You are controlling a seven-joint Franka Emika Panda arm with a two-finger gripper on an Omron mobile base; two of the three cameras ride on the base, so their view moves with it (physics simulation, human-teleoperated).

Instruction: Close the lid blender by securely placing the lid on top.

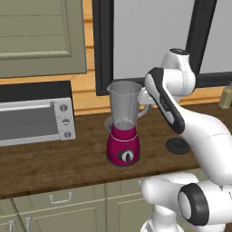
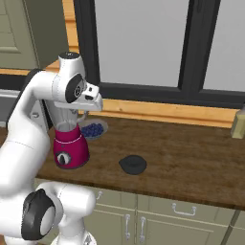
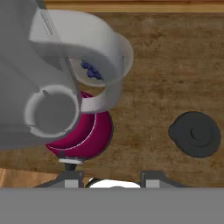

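The blender [image 1: 123,136] stands on the wooden counter, a magenta base with a dial under a tall clear grey jar whose top is uncovered. The lid [image 1: 177,146], a flat black disc with a raised centre, lies on the counter to the blender's right [image 2: 133,164], apart from it. My gripper [image 3: 113,178] hovers high above the counter beside the jar's handle, pointing down. Its fingertips [image 3: 72,176] stand wide apart with nothing between them. From the hand, the blender [image 3: 89,135] is lower left and the lid [image 3: 195,134] is to the right.
A bowl of blueberries [image 2: 93,129] sits just behind the blender. A silver toaster oven [image 1: 34,120] stands at the counter's left. A bottle [image 2: 238,123] is at the far right by the window sill. Bare counter [image 2: 191,158] lies around the lid.
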